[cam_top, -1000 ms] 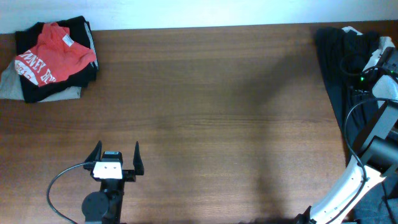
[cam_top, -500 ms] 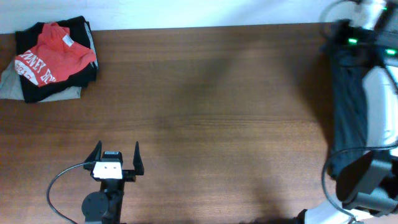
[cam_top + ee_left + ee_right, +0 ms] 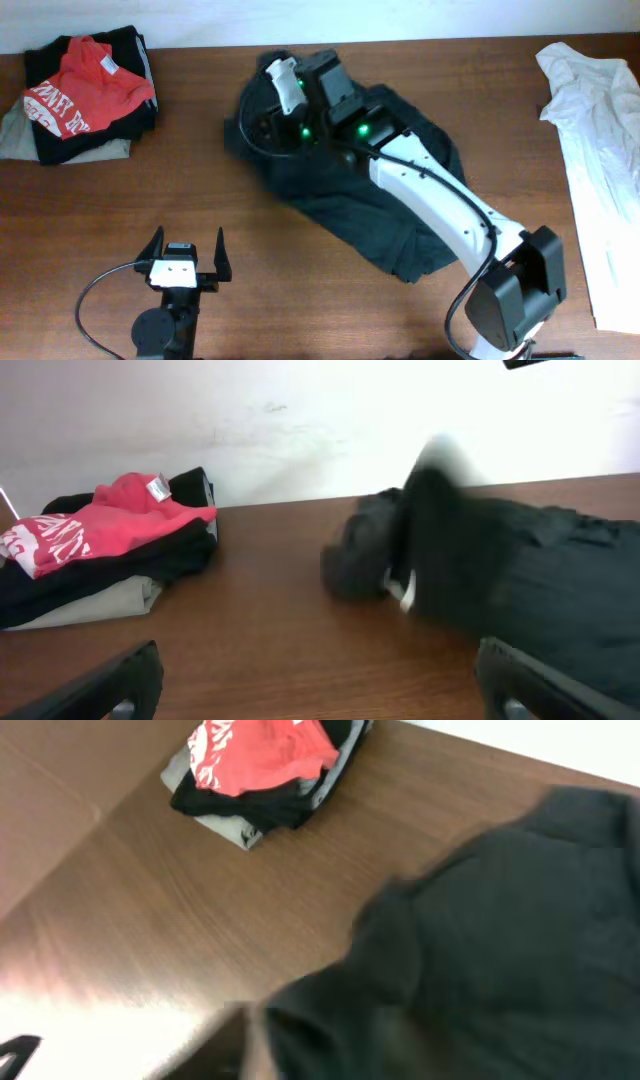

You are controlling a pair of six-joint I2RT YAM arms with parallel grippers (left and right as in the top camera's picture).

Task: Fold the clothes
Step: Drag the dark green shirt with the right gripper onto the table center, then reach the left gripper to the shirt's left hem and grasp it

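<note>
Though rumpled, clothes (image 3: 400,215) beneath right claw (image 3: 266,126)

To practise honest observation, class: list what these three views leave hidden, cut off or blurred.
Right hand: overhead, its own arm covers the jaws; open or shut is unclear.
Dark garment: smeared by blur in both wrist views; the arm hides its middle overhead.
White cloth: cut by the overhead right edge.
Stack under the red T-shirt: lower layers covered.
</note>
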